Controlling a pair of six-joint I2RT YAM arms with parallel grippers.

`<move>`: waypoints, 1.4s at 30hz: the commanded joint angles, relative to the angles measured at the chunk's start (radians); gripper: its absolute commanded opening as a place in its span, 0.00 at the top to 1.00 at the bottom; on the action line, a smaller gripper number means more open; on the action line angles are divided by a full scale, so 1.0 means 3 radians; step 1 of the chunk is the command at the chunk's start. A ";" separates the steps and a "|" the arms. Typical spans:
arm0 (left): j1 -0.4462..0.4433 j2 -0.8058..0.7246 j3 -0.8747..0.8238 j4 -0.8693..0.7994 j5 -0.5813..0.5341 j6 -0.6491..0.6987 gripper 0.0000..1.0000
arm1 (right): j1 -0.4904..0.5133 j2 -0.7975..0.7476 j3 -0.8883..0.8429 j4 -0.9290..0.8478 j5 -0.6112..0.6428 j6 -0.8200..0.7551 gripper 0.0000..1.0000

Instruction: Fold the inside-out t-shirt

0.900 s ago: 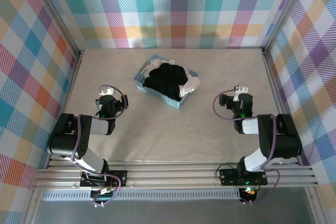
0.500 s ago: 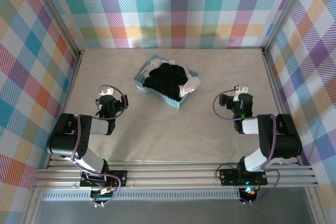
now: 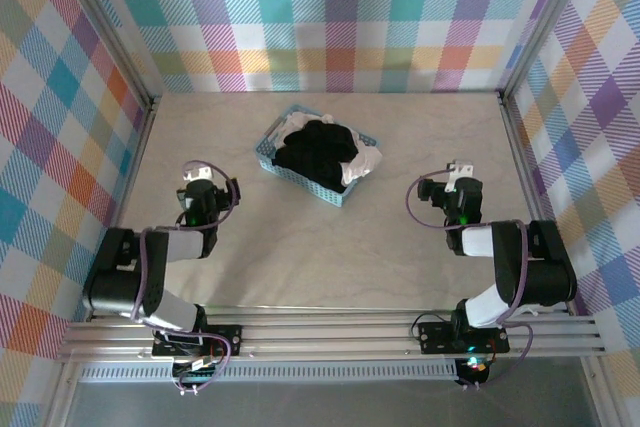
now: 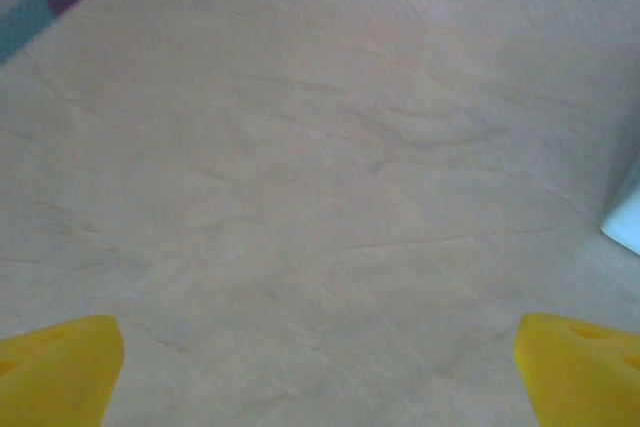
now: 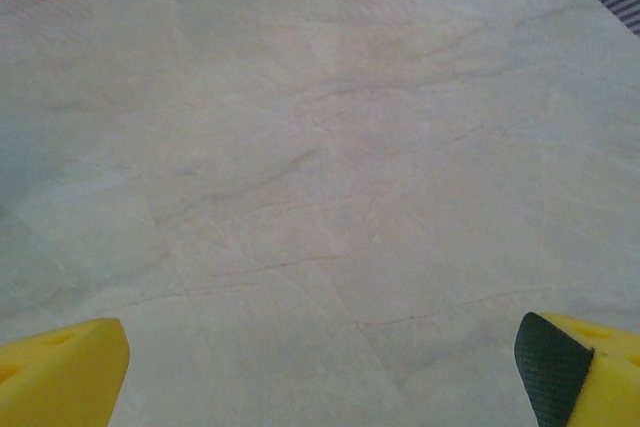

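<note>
The black t-shirt (image 3: 315,150) lies crumpled in a light-blue basket (image 3: 272,143) at the middle of the table's far half. My left gripper (image 3: 196,184) hovers over bare table left of the basket, jaws open, its yellow fingertips (image 4: 60,367) at the bottom corners of the left wrist view with nothing between them. On the other side, right of the basket, my right gripper (image 3: 455,175) is open too, and its yellow fingertips (image 5: 62,372) frame bare tabletop.
A white cloth (image 3: 362,162) shares the basket with the shirt, on its right side. The basket's corner (image 4: 625,219) shows at the right edge of the left wrist view. Plaid walls (image 3: 340,17) close in the table on three sides.
My left arm has shifted a little to the left and away from its base. The right arm and the basket have not moved.
</note>
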State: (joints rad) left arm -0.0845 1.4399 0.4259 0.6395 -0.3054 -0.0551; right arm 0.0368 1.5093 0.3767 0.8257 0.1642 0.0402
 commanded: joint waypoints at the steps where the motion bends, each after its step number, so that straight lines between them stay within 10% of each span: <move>1: 0.0114 -0.0548 0.0398 -0.1030 -0.0362 -0.0348 0.00 | 0.0042 -0.0345 0.0090 -0.0341 0.0174 0.0034 0.00; 5: 0.0149 -0.1085 0.0631 -0.1718 0.0053 -0.0781 0.00 | 0.0027 -0.1127 0.0401 -0.1503 0.0489 0.0608 0.00; 11: -0.0179 -0.1073 0.0997 -0.1887 0.1415 -0.1136 0.00 | 0.0640 -0.1365 0.0924 -0.2330 -0.0442 0.0489 0.04; 18: -0.0654 -0.0624 0.1447 -0.2540 0.0978 -0.0984 0.00 | 0.1979 0.0008 0.2341 -0.3380 -0.0456 -0.0234 0.02; 26: -0.0654 -0.0751 0.1317 -0.2691 0.0658 -0.0947 0.00 | 0.2066 0.1284 0.3444 -0.3677 -0.0495 -0.0356 0.03; 37: -0.0654 -0.0877 0.1195 -0.2825 0.0653 -0.0989 0.00 | 0.2049 0.1885 0.4610 -0.3812 -0.0526 -0.0336 0.87; 42: -0.0654 -0.1064 0.1159 -0.2873 0.0637 -0.1010 0.00 | 0.2036 0.1266 0.4700 -0.3579 -0.0700 -0.0296 1.00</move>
State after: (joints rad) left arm -0.2855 1.1675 0.7887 -0.2085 -0.0994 -0.3454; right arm 0.6552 2.0529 1.7351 -0.3161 0.0063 -0.0444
